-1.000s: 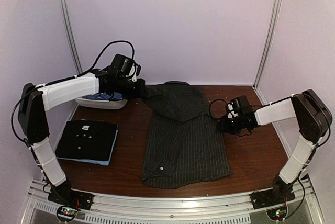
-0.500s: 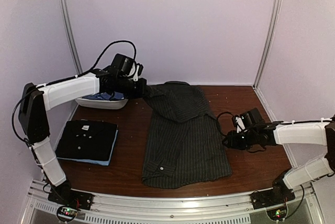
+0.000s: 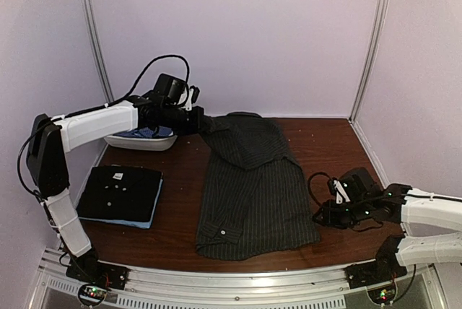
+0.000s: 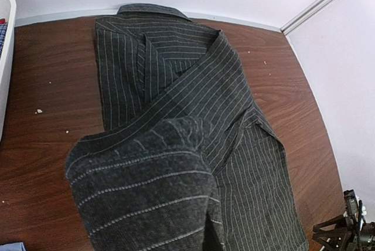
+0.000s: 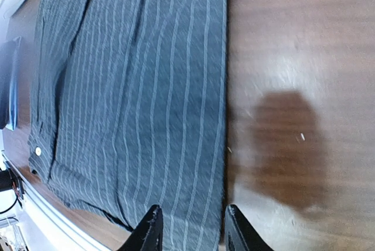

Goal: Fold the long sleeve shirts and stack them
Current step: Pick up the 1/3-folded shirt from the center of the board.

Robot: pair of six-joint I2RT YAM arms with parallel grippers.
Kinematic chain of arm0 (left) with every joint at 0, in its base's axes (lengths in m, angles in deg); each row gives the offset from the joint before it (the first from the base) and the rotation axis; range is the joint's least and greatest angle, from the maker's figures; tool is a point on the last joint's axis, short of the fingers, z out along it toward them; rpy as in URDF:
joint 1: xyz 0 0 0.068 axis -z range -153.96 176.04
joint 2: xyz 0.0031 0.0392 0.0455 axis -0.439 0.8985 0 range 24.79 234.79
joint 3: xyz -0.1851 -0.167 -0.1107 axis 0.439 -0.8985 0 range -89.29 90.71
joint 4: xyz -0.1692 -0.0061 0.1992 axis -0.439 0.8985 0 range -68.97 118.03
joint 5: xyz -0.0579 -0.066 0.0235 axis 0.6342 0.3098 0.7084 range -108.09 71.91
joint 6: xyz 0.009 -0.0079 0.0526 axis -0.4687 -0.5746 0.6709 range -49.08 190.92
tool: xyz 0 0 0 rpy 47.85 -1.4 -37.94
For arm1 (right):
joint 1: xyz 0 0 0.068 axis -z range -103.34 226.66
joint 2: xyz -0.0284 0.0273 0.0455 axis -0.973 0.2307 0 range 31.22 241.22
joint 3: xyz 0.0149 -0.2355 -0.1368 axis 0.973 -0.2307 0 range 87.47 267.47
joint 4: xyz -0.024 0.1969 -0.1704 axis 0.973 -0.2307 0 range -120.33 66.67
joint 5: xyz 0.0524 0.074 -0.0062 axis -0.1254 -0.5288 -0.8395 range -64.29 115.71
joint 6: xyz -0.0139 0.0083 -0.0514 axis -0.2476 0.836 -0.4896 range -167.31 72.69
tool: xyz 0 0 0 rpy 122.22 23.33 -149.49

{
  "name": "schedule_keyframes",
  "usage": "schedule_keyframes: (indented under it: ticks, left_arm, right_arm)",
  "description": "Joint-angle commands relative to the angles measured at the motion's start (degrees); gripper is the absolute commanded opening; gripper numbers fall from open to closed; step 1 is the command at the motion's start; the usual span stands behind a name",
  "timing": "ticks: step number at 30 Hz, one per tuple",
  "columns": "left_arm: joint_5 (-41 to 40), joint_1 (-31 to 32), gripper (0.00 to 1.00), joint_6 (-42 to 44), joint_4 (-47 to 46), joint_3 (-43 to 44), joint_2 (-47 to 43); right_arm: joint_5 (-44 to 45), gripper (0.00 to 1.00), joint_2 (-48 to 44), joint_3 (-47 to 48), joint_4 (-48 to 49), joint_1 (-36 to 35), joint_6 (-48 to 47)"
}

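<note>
Shirts are lying in two places on the table (image 3: pixel 179 201). At the left, a folded black shirt (image 3: pixel 119 192) with white buttons is resting on a folded light blue shirt (image 3: pixel 146 222), whose edge is showing along the near and right sides. Behind that stack, a white oval tub (image 3: pixel 137 141) is sitting at the far left with blue cloth inside. The left end effector (image 3: pixel 196 123) is reaching past the tub and pinching a far-left fold of the charcoal pinstriped shirt (image 3: pixel 253 193), holding it raised off the table. In the left wrist view, bunched striped cloth is covering the fingers.

The rest of this shirt is lying flat in the middle of the table, collar toward the far wall and hem toward the near edge, with a sleeve lying diagonally across the chest.

The right end effector (image 3: pixel 323 216) is hanging low at the shirt's right edge near the hem. Its fingers are spread, one over striped cloth and the other over bare wood. Whether they are touching the cloth cannot be told.
</note>
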Motion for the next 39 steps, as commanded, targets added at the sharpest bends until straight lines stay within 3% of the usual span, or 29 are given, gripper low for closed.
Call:
schedule_keyframes:
  ticks: [1, 7, 15, 21, 31, 39]
  left_arm:
    - [1.12, -0.6, 0.0, -0.04, -3.98, 1.35, -0.25]
    - [1.48, -0.6, 0.0, -0.64, -5.49, 1.36, -0.13]
    - [1.41, -0.57, 0.0, -0.38, -6.69, 3.57, 1.11]
    - [1.48, -0.57, 0.0, 0.45, -9.72, 5.93, 1.81]
    - [-2.66, -0.75, 0.0, 6.12, -12.28, 18.93, 4.81]
    - [-4.63, -4.15, 0.01, 8.45, -11.66, 24.0, 6.63]
  right_arm:
    - [2.12, 0.36, -5.38, -2.63, -6.16, -1.85, 6.19]
    - [0.88, 0.33, -7.46, -6.51, -2.6, -5.3, 11.07]
    - [1.65, 0.25, -3.61, -7.64, 3.44, -9.03, 13.5]
    - [4.38, 0.01, -3.53, -5.28, 1.45, -11.14, 14.15]
    - [7.82, 0.0, -1.14, 5.66, -3.05, -15.56, 11.19]
    - [6.03, 0.0, 9.58, 13.07, 5.08, -22.46, 8.01]
